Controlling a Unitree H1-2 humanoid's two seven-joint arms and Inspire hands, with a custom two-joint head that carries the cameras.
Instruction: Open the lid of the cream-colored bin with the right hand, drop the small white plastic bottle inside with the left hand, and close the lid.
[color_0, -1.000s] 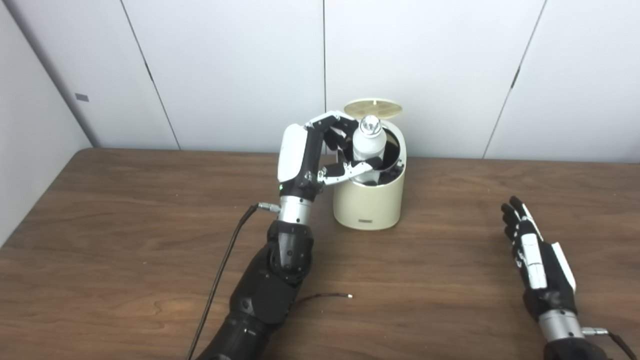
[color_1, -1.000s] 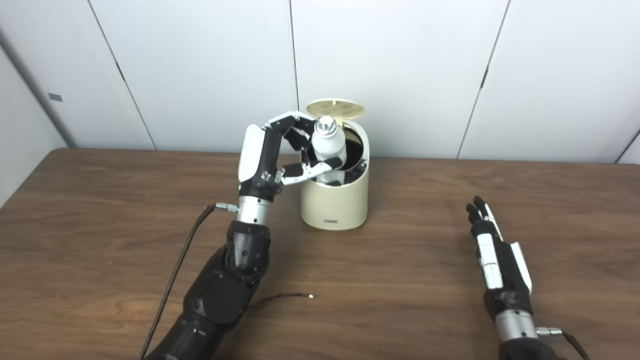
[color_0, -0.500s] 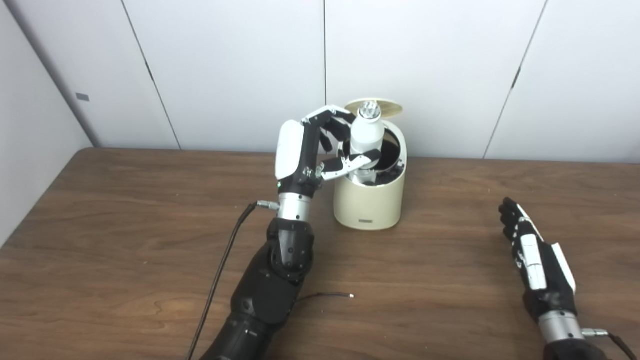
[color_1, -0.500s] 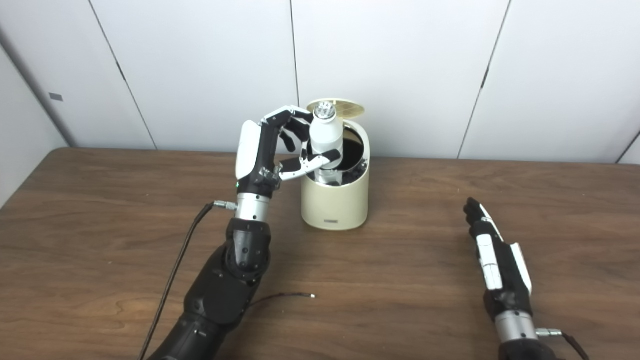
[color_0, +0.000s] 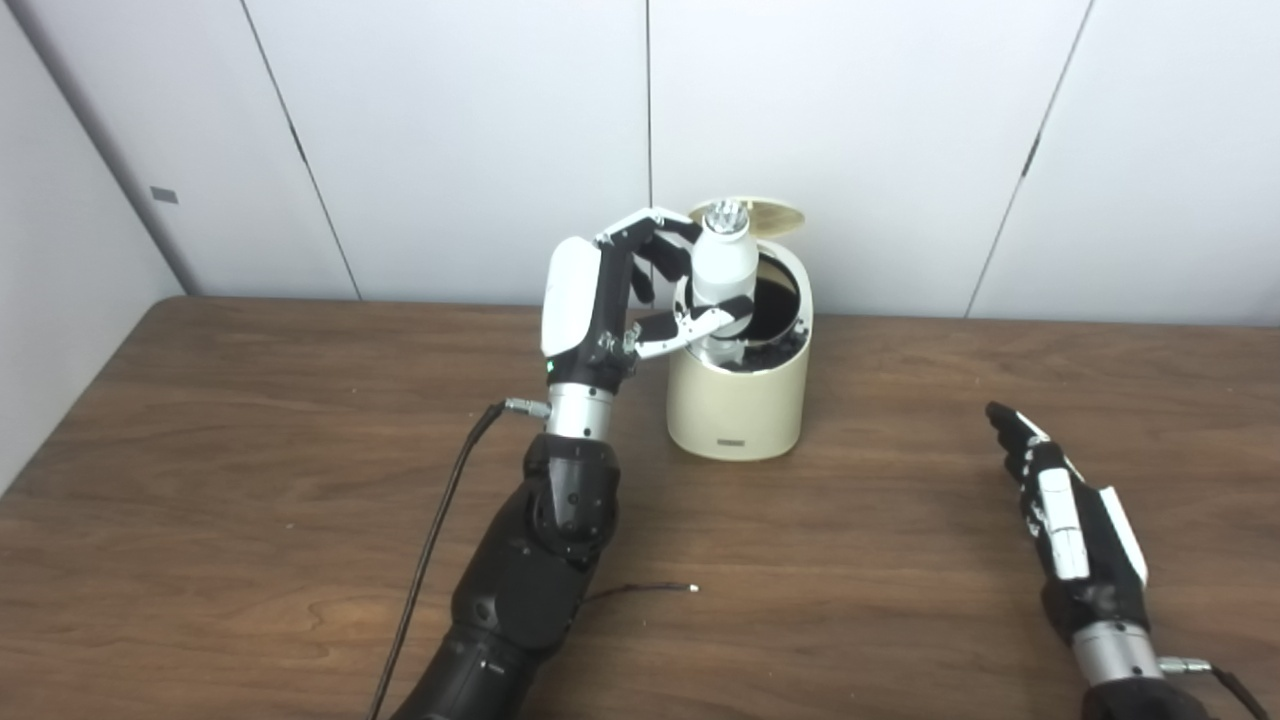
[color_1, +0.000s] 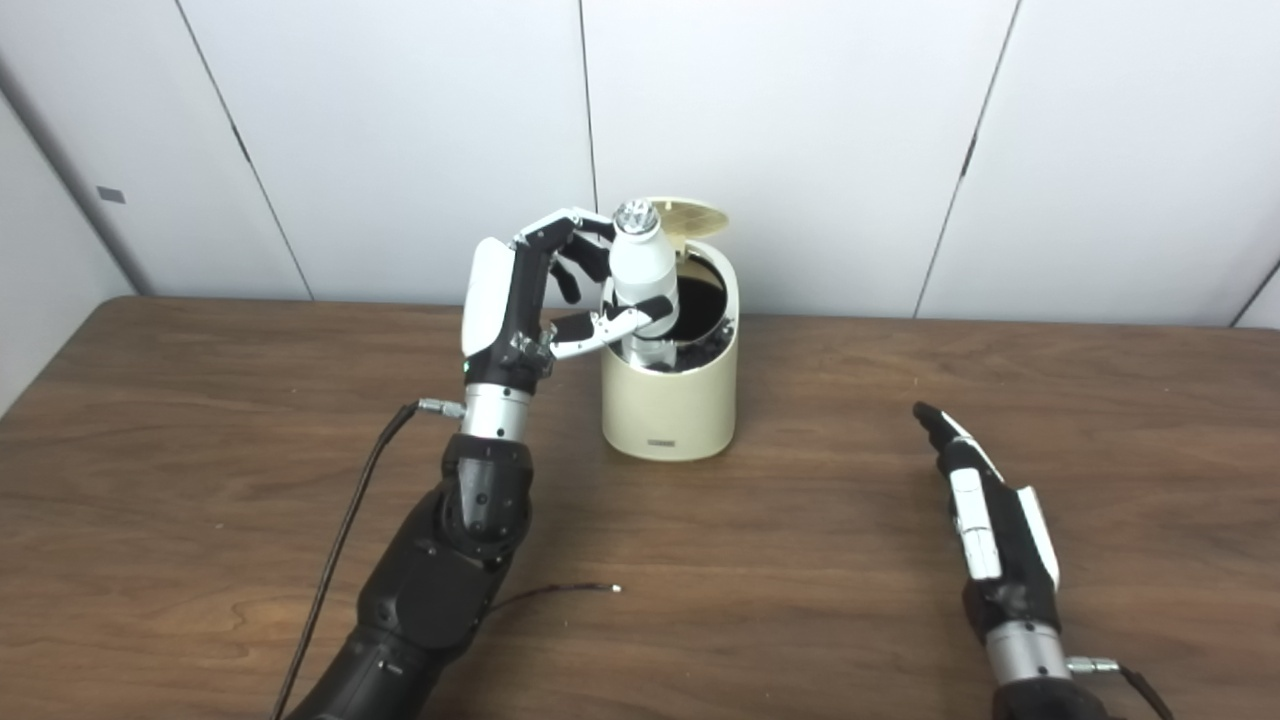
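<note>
- The bin (color_0: 738, 400) stands on the worktop (color_0: 250, 480) near the back wall, its lid (color_0: 762, 211) swung up behind the opening.
- The left hand (color_0: 625, 300) has its fingers (color_0: 700, 322) wrapped around the bottle (color_0: 724, 265), which is upright with its cap up. The bottle's base sits at the left part of the bin's rim; whether it is just inside the opening or just above it is hard to tell from here.
- The right hand (color_0: 1070, 520) is held above the worktop well to the right of the bin, fingers straight and spread, holding nothing.
- The drop appears to be the step in hand; closing the lid is not yet done.
- Risk: the bottle is off-centre, toward the left wall. Let go there, it could catch the rim and tip out onto the worktop.
- Risk: a tall bottle landing upright might stand proud of the rim and keep the lid from shutting.
- Risk: the thumb and knuckles are close to the bin's left side; a sideways nudge while releasing could shove or tilt the light bin.
- Risk: the lid stands just behind the bottle's cap, so lifting or leaning back could knock it down early.
</note>
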